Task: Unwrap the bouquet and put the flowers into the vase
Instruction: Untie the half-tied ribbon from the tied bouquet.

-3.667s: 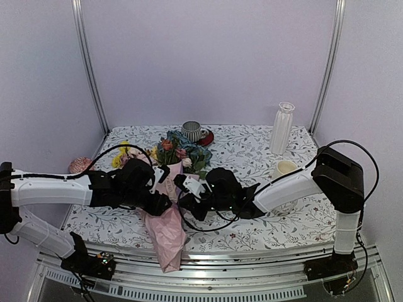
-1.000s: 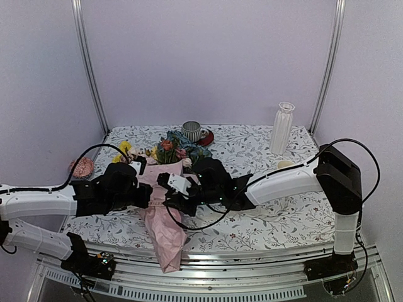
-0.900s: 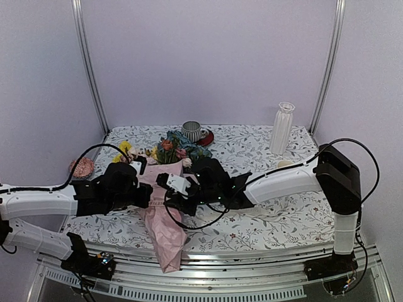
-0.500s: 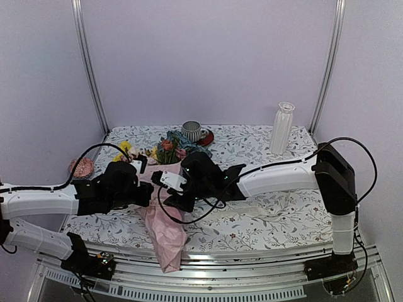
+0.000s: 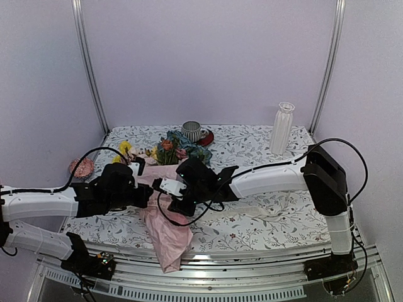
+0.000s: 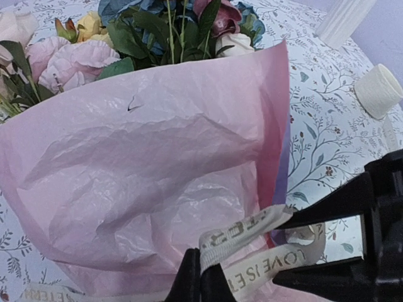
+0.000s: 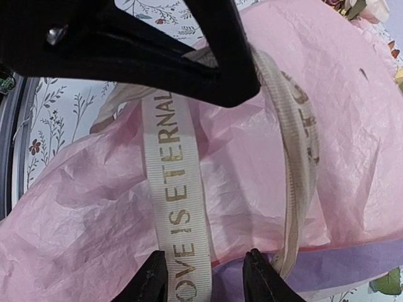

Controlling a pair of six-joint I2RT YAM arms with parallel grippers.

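The bouquet (image 5: 165,217) lies in pink tissue paper (image 6: 138,170) near the table's front edge, its tail hanging over the edge. The flowers (image 5: 176,151) point toward the back and show as mixed blooms (image 6: 170,31) in the left wrist view. My left gripper (image 6: 200,277) is shut on a fold of the beige ribbon (image 6: 252,229). My right gripper (image 7: 204,277) is open over the paper, with a flat printed run of ribbon (image 7: 173,176) lying between its fingertips, nearer the left one. Both grippers meet over the wrap (image 5: 157,192). The white ribbed vase (image 5: 281,128) stands at the back right.
A striped cup on a red saucer (image 5: 192,131) stands behind the flowers. A roll of cream ribbon (image 6: 378,91) sits right of the bouquet. A pink round object (image 5: 80,167) lies at the table's left edge. The metal rail (image 5: 252,261) runs along the front.
My right arm has swung left, closer to the left gripper, and its jaws have spread wider around the ribbon. The left gripper has closed on the ribbon.
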